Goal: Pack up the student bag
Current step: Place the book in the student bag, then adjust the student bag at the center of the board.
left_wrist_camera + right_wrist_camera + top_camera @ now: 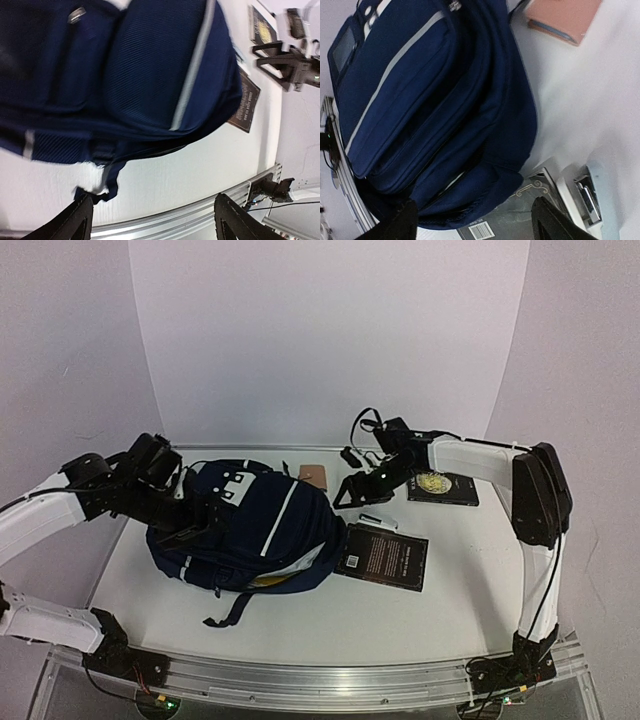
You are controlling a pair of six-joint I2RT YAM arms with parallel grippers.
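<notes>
The student bag (262, 523) is a navy backpack with a pale stripe, lying on its back at the table's left-centre. A black strap (228, 610) trails toward the near edge. My left gripper (188, 527) hovers over the bag's left side. In the left wrist view its fingers (75, 220) stand wide apart, with only table and rail between them and the student bag (150, 75) beyond. My right gripper (357, 491) hangs just off the bag's right edge. It is open too, its fingers (551, 223) apart above the student bag (435, 100) and a book.
A dark book (383, 555) lies right of the bag, its barcode corner (482, 231) partly under it. A black book with a gold emblem (441, 486) sits back right, near a tan notebook (315, 476), a small white item (378, 523) and a black cable (355, 453).
</notes>
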